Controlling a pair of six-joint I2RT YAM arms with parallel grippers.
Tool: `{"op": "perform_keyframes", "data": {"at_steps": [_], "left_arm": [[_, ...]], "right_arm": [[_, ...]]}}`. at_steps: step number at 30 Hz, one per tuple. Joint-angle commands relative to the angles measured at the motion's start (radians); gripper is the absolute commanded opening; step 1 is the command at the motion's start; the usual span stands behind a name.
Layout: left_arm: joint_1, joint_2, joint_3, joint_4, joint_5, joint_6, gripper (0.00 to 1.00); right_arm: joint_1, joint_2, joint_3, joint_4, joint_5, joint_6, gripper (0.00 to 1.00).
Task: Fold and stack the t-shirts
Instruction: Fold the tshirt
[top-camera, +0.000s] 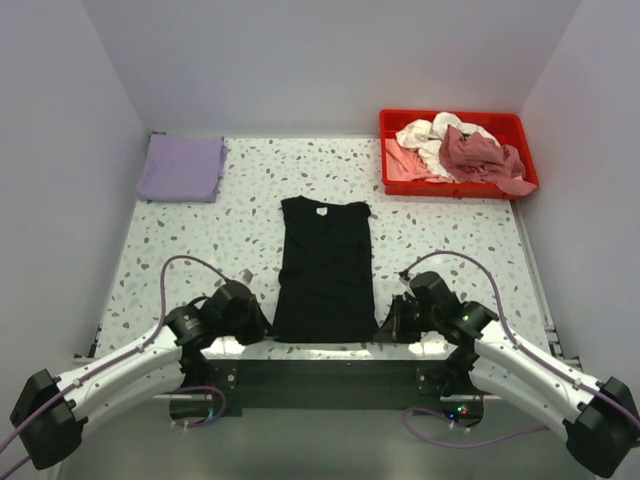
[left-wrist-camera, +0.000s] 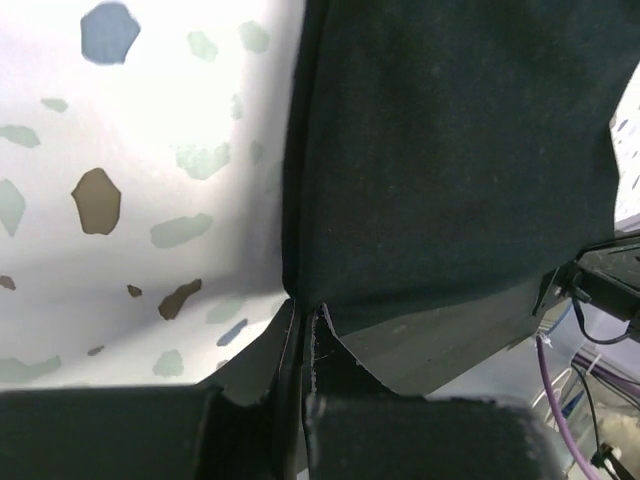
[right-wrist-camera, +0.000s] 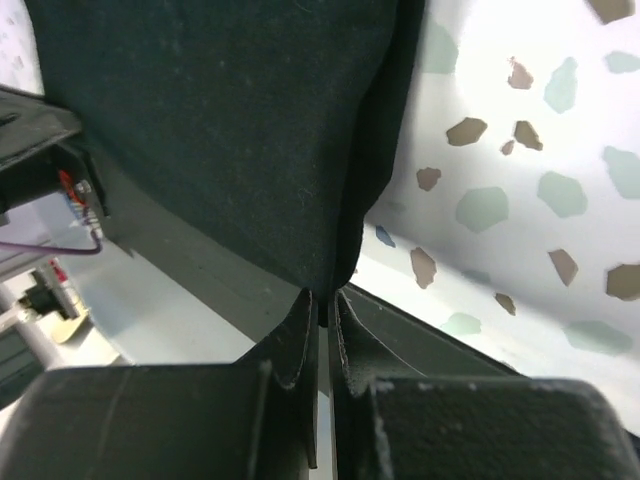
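The black t-shirt (top-camera: 323, 266) lies flat in the middle of the table, folded into a long narrow strip with its collar at the far end. My left gripper (top-camera: 262, 330) is shut on its near left hem corner (left-wrist-camera: 300, 290). My right gripper (top-camera: 388, 326) is shut on its near right hem corner (right-wrist-camera: 335, 285). The lavender t-shirt (top-camera: 182, 167) lies folded at the far left corner. Pale pink (top-camera: 403, 165), white (top-camera: 432, 133) and dusty-rose (top-camera: 482, 155) t-shirts lie crumpled in the red tray (top-camera: 396, 121).
The speckled table (top-camera: 450, 230) is walled on three sides. The red tray stands at the far right corner. Both arm bases and purple cables (top-camera: 195, 262) sit along the near edge.
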Motion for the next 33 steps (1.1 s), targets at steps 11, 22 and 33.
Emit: {"op": "perform_keyframes", "data": {"at_steps": [11, 22, 33], "left_arm": [[-0.002, 0.159, 0.445, -0.127, -0.346, 0.143, 0.00], [0.164, 0.378, 0.685, 0.023, -0.344, 0.342, 0.00], [0.288, 0.592, 0.846, 0.098, -0.259, 0.436, 0.00]], "right_arm": [[-0.026, 0.219, 0.477, -0.215, 0.305, -0.284, 0.00], [-0.210, 0.389, 0.705, -0.106, 0.191, -0.377, 0.00], [-0.290, 0.596, 0.903, -0.049, 0.089, -0.397, 0.00]]}}
